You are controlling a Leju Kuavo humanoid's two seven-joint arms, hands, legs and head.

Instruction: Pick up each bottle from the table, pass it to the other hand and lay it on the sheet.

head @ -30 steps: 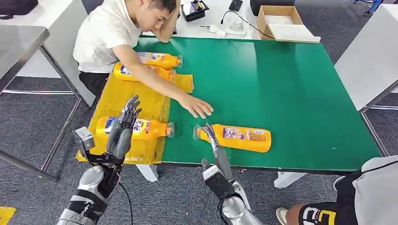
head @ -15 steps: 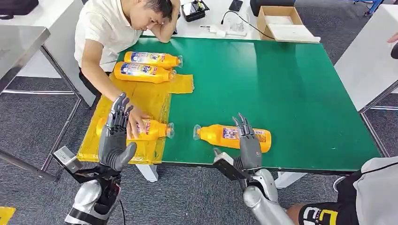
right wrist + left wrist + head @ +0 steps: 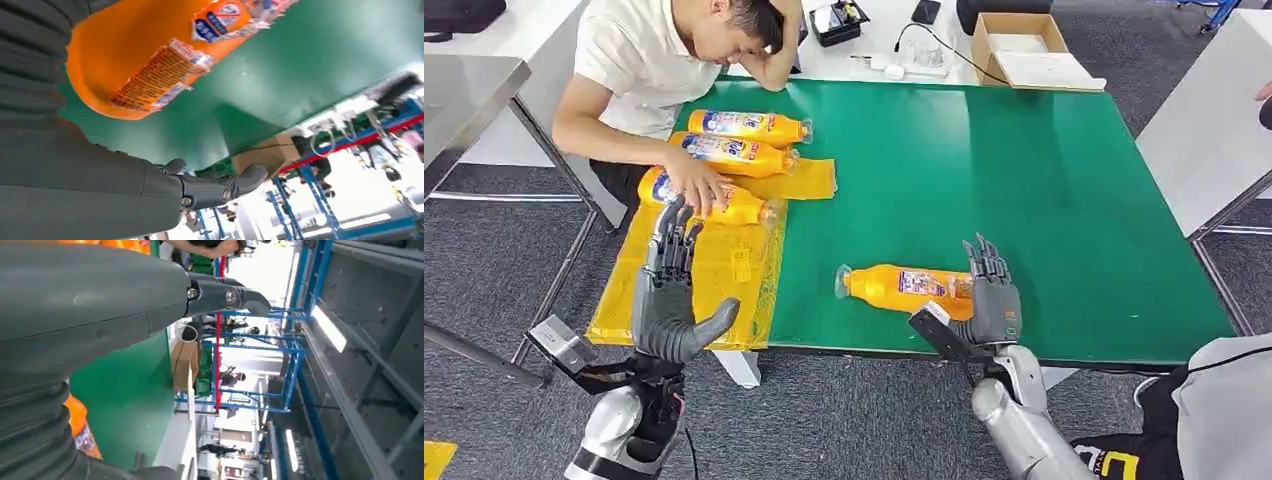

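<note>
Glossy orange bottle [image 3: 906, 289] (plastic) on green table [image 3: 1064, 200] — right hand [image 3: 992, 300] beside it, spread, empty.

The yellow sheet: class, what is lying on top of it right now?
Three orange bottles lie at the yellow sheet's far end; a person's hand covers part of the nearest.
</note>
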